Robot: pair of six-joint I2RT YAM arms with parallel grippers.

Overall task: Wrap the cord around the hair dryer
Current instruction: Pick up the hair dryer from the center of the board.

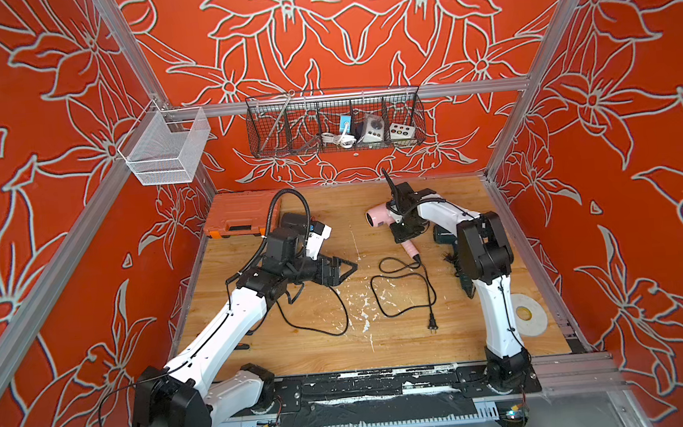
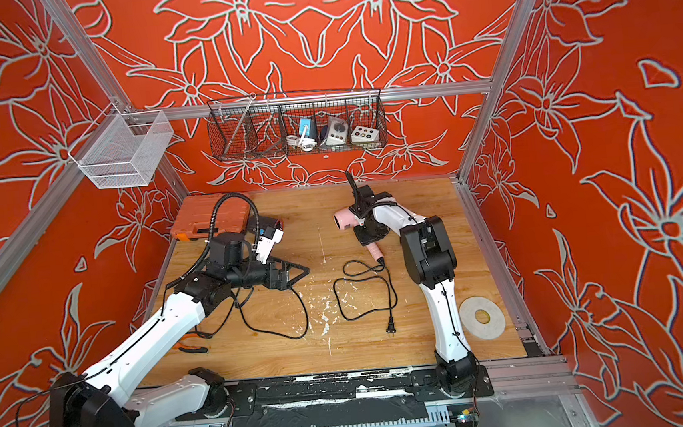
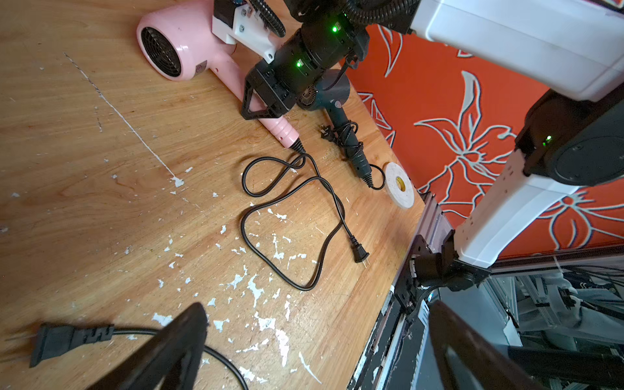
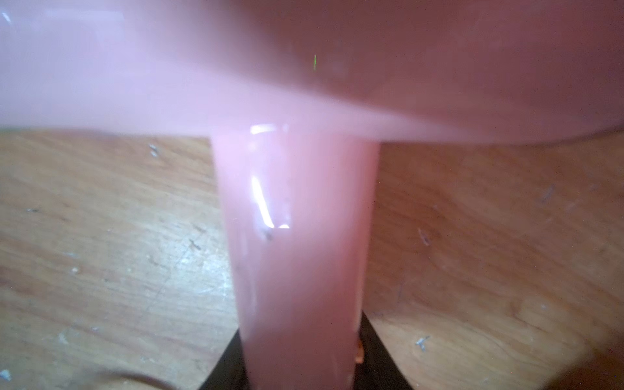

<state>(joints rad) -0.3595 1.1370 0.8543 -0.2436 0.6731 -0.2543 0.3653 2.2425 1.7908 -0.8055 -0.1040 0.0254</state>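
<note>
Both right gripper [image 3: 263, 113] fingers [image 4: 226, 371] clamp the hair dryer [image 4: 297, 253] handle, clear only in the right wrist view. Left gripper [image 3: 320, 351] fingers [image 3: 175, 347] gape apart, cord [image 3: 293, 202] beyond them.

text: none legible | pink hair dryer [image 3: 196, 44] emblem [image 3: 200, 67]: too small

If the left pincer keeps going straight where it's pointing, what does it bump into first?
Probably the loose black cord of the pink hair dryer, looped on the table just ahead of the open left pincer. It might pass above it, though; height is hard to judge.
</note>
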